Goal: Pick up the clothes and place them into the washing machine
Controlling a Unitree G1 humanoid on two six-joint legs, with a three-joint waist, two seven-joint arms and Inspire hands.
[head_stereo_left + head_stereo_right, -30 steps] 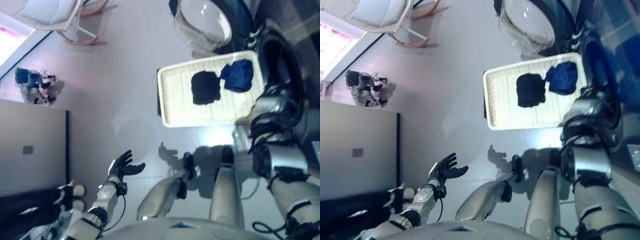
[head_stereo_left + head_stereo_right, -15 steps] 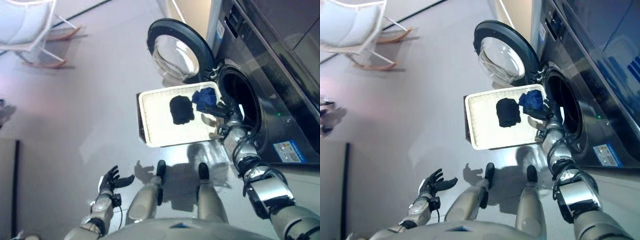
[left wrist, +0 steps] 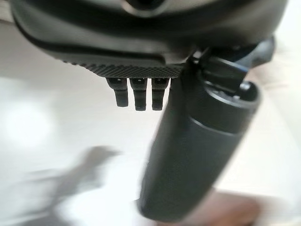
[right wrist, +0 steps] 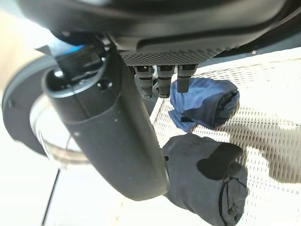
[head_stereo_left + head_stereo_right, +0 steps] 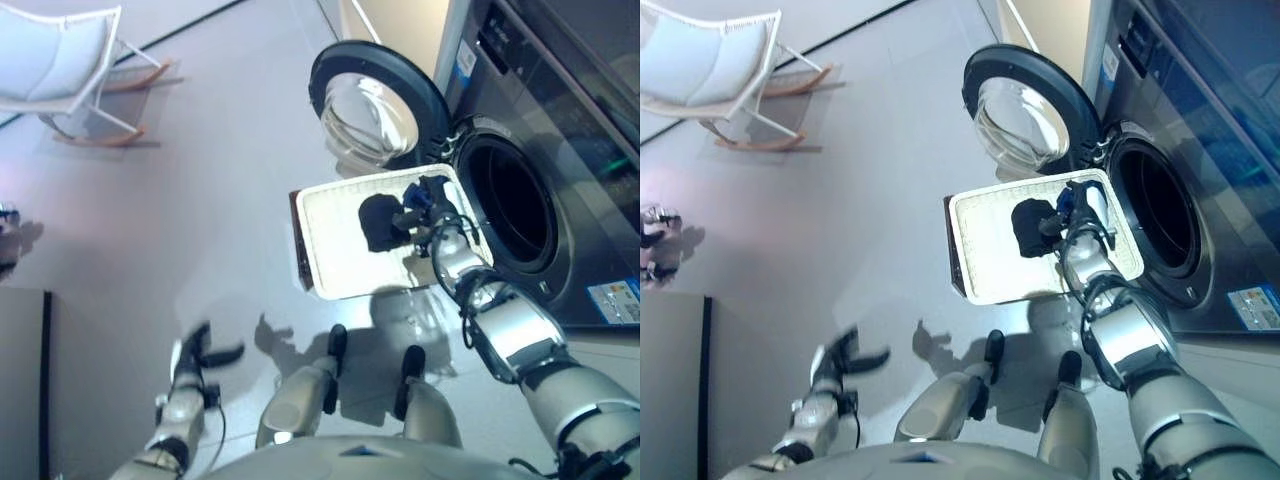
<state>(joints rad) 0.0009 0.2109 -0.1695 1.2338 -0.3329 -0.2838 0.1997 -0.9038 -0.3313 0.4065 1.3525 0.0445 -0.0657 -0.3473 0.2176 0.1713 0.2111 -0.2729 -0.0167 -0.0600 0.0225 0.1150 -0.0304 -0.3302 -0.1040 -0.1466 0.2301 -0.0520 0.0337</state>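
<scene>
Clothes, one black roll (image 4: 207,181) and one blue roll (image 4: 207,101), are lying in the white basket (image 5: 335,255) beside the washing machine (image 5: 520,190), while the right hand (image 5: 1072,212) is hovering above them with relaxed fingers and the left hand (image 5: 195,352) is hanging spread over the floor.

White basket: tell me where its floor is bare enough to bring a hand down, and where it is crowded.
The white basket is bare across its half away from the washing machine, from that outer rim up to the black garment. The machine-side end is crowded: the black garment, the blue garment beside it, and the right hand above them.
</scene>
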